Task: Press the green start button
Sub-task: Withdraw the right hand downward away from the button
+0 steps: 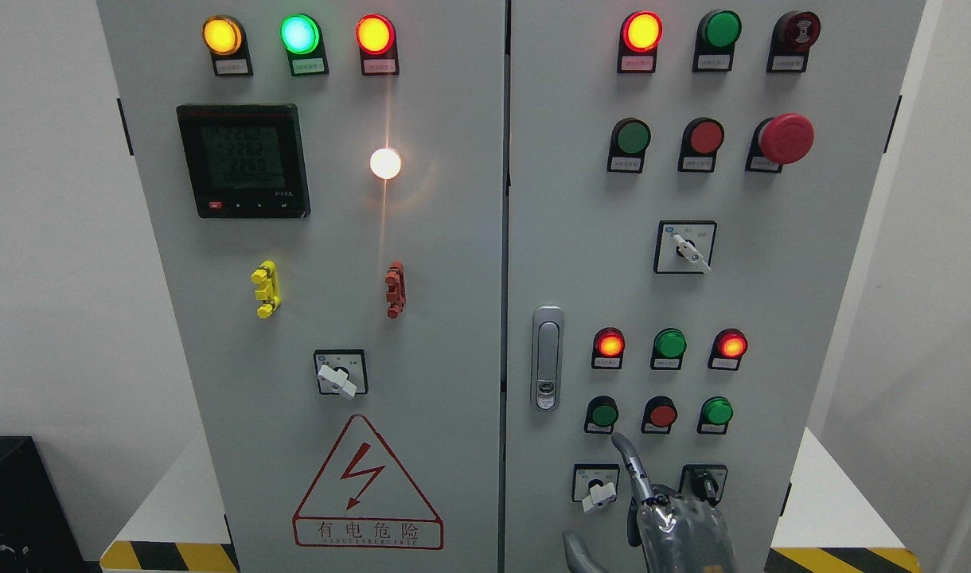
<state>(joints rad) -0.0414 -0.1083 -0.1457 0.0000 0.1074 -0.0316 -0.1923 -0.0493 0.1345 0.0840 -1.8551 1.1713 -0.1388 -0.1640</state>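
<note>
My right hand (pixel 675 525) rises from the bottom edge in front of the grey cabinet's right door (pixel 772 318). Its index finger (pixel 630 465) points up and left while the other fingers look curled, holding nothing. The fingertip ends just below and right of a green push button (pixel 604 415), the left one in the lower button row; I cannot tell whether it touches. A red button (pixel 661 414) and a second green button (pixel 717 411) sit to its right. Another green button (pixel 633 137) is higher up. The left hand is out of view.
Below the button row are a white-handled selector switch (pixel 597 495) left of the hand and a black key switch (pixel 704 483) partly behind it. A door latch (pixel 547 358) sits left of the buttons. A red mushroom stop button (pixel 785 138) sticks out at the upper right.
</note>
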